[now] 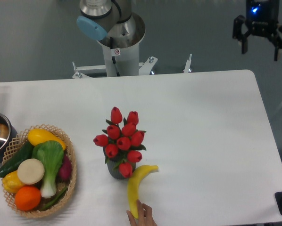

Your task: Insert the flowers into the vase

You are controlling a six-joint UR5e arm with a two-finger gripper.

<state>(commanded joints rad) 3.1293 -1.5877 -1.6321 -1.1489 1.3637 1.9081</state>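
Your gripper [262,44] hangs high, top right, jaws spread and empty.
Ten or so flowers [119,140], one vase [116,170].

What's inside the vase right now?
The flowers stand in the vase, their red buds and leaves covering its mouth. The stems inside cannot be seen.

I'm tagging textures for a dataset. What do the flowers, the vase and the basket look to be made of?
Flowers: likely fabric or plastic; matte, uniformly red closed buds, all alike.
Vase: dark grey, dull finish, mostly hidden by the blooms; could be plastic or ceramic, cannot tell.
Basket: woven wicker or rattan, going by the tan open-weave rim.
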